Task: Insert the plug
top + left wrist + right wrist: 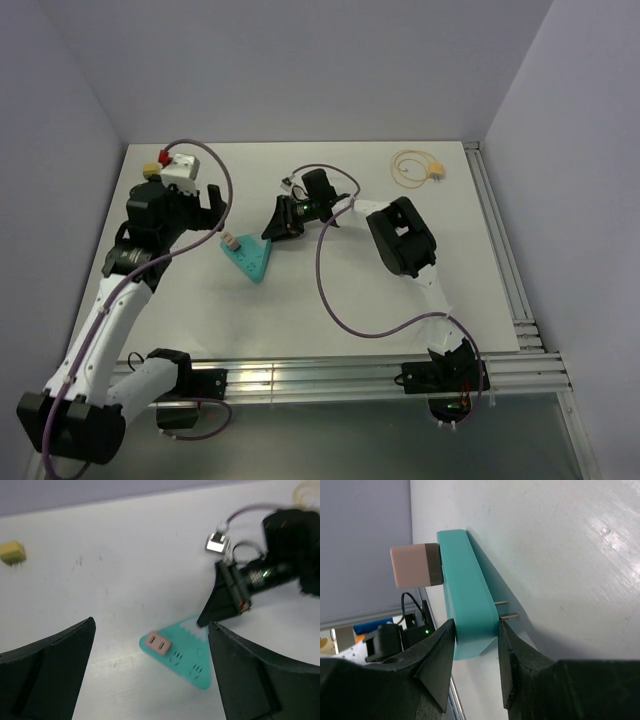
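Note:
The yellow plug [435, 172] lies at the back right of the table on its pale looped cable [410, 167], far from both grippers. The teal wedge block [247, 258] sits mid-table with a pink plug [231, 241] in its face. My right gripper [283, 220] is shut on the block's narrow end; in the right wrist view its fingers [475, 650] pinch the teal block [467, 595], tilted on its metal prongs [506, 610]. My left gripper [203, 205] is open and empty just left of the block, which shows between its fingers [150, 680] in the left wrist view [192, 655].
A second small yellow block [12, 552] lies on the table at the far left [152, 168]. Purple cables loop across the table [345, 320]. Aluminium rails [330, 375] run along the near edge and the right side. Walls close in the back and sides.

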Available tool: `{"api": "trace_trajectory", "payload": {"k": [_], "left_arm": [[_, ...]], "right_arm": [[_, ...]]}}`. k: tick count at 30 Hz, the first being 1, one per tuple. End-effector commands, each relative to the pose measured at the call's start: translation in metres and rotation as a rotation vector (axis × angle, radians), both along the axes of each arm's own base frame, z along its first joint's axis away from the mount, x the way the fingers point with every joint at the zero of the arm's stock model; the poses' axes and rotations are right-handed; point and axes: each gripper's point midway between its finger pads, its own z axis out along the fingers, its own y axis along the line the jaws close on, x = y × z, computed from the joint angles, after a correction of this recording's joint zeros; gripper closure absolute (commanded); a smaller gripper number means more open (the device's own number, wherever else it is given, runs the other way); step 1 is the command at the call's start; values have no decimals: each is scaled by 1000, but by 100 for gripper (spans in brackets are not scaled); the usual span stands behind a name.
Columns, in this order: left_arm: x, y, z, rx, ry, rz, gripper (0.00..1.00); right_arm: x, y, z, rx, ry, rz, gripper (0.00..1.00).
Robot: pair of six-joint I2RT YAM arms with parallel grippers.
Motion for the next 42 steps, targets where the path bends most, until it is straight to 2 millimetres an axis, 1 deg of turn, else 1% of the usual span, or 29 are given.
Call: {"api": "trace_trajectory", "payload": {"k": [1, 2, 4, 5, 7, 8, 9, 10, 13, 14, 16, 17, 18, 19, 20, 22, 23, 24, 25, 26, 29, 30, 31, 32, 34, 35, 38, 40, 42], "left_arm": [[-9, -4, 50, -184, -138, 51, 0], [-15, -4, 57, -205, -157, 49, 0], [-22, -7, 58, -258, -148, 50, 1], [-27, -13, 57, -282, -141, 22, 0], [-39, -21, 52, -338, -138, -20, 1], [-49, -30, 54, -368, -147, -76, 0], [-52, -34, 42, -387, -126, -93, 1], [-54, -37, 45, -426, -137, -99, 1], [-61, -37, 46, -461, -142, -95, 0], [-64, -37, 49, -461, -150, -98, 0], [-68, -36, 47, -465, -144, -95, 1], [-72, -35, 49, -473, -158, -99, 0], [-74, -35, 39, -479, -143, -94, 0], [-76, -36, 39, -509, -144, -88, 0], [-80, -35, 33, -525, -142, -79, 1], [-82, -31, 33, -584, -135, -32, 1], [-85, -28, 32, -605, -120, -3, 0], [-87, -27, 32, -638, -102, 18, 0], [-90, -26, 32, -648, -86, 30, 0], [-93, -26, 31, -654, -55, 39, 0], [-102, -32, 27, -669, 20, 27, 0], [-106, -34, 20, -666, 61, 26, 1], [-111, -37, 18, -668, 77, 7, 1], [-113, -38, 14, -667, 95, 5, 1], [-118, -37, 8, -674, 121, 15, 0], [-123, -38, 9, -682, 119, 9, 1], [-129, -37, 13, -723, 106, 16, 1], [-131, -36, 15, -756, 102, 30, 1], [-132, -35, 14, -768, 105, 42, 1]], "right_arm": [[9, 6, -9, -52, -19, -128, 100], [10, 6, -14, -68, -16, -151, 98], [8, 8, -21, -89, 10, -178, 96], [10, 8, -23, -101, 6, -199, 94], [6, 11, -27, -121, 2, -207, 88], [5, 12, -28, -125, 1, -207, 76], [3, 14, -26, -118, -2, -200, 66], [0, 17, -26, -116, 9, -196, 49], [2, 15, -25, -129, -2, -206, 30], [2, 15, -25, -136, -10, -208, 25], [5, 11, -24, -170, -24, -217, 22], [8, 9, -19, -176, -35, -222, 21], [8, 6, -17, -190, -38, -223, 21], [9, 1, -19, -218, -56, -228, 20], [6, -6, -15, -237, -70, -238, 20], [0, -20, -17, -288, -92, -244, 19], [-7, -35, -20, -335, -99, -271, 10], [-11, -42, -20, -355, -102, -280, 0], [-12, -52, -22, -387, -131, -296, 0], [-22, -64, -22, -417, -134, -302, 0], [-37, -87, -19, -460, -164, -343, 0], [-42, -91, -17, -460, -164, -359, 0], [-55, -103, -28, -484, -146, -364, 0], [-53, -105, -14, -463, -184, -396, 0], [-67, -110, -13, -474, -182, -405, 0], [-72, -111, -7, -452, -200, -413, 0], [-87, -116, -4, -461, -208, -415, 0], [-94, -119, 0, -465, -220, -412, 0], [-99, -120, 10, -456, -242, -406, 0]]}}
